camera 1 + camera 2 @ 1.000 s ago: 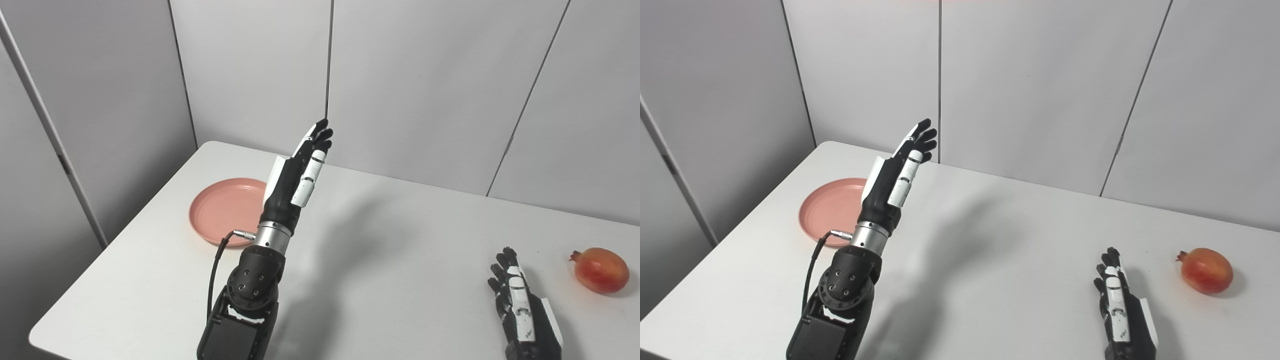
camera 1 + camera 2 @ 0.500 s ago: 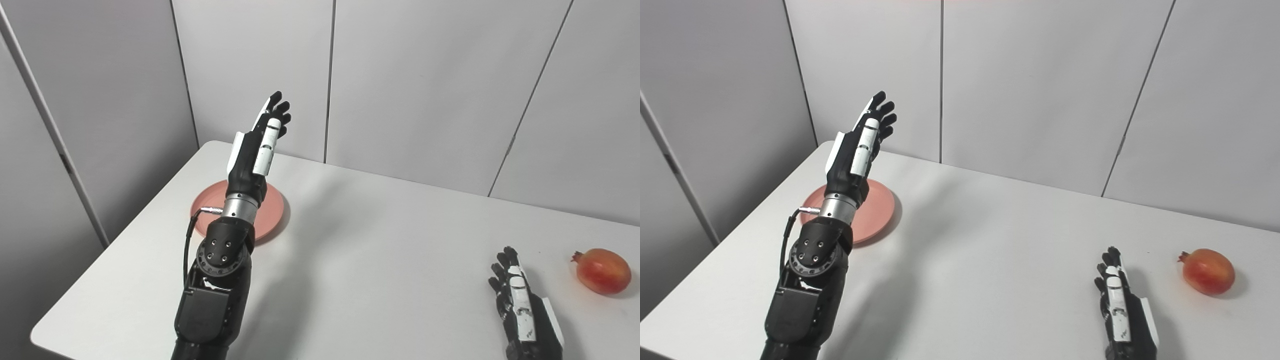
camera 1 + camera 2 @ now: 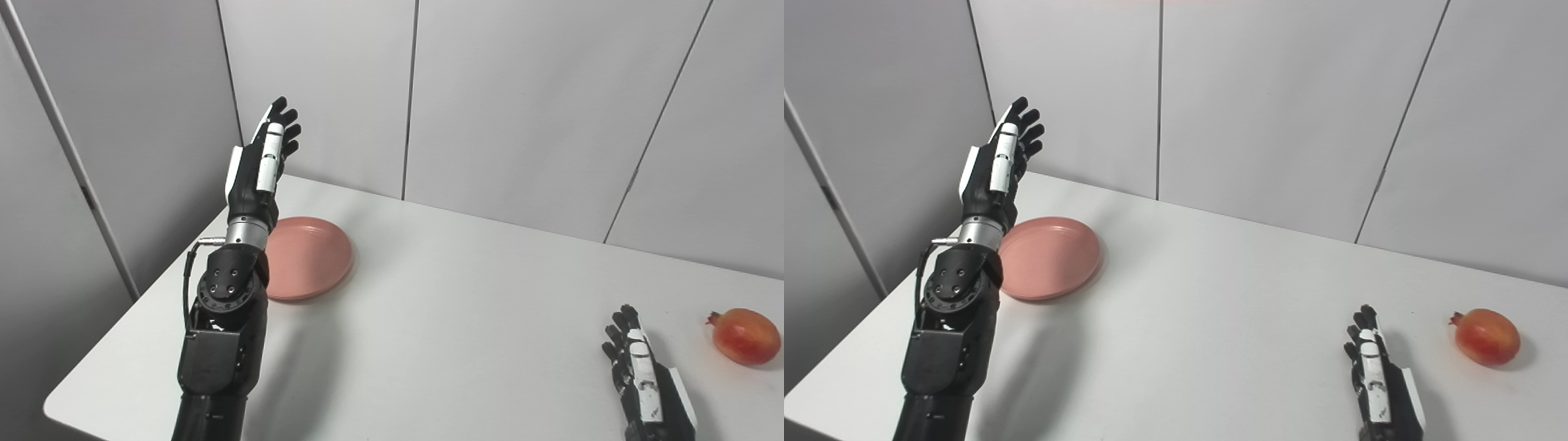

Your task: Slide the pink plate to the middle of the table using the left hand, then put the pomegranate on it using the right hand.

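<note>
A pink plate [image 3: 309, 256] lies flat near the table's far left corner. My left hand [image 3: 260, 162] is raised in the air above the plate's left edge, fingers straight and apart, holding nothing. Its forearm covers the plate's left rim. A red pomegranate [image 3: 745, 336] rests on the table at the far right. My right hand [image 3: 643, 380] lies low at the bottom right, open and empty, a short way left of the fruit and apart from it.
The white table [image 3: 465, 318] has its left edge and rounded front left corner close to my left arm. Grey wall panels [image 3: 520, 104] stand right behind the table's back edge.
My left hand has swung leftward and upward, from right of the plate to above its left edge. The right hand and the pomegranate stayed put. The view shifted slightly.
</note>
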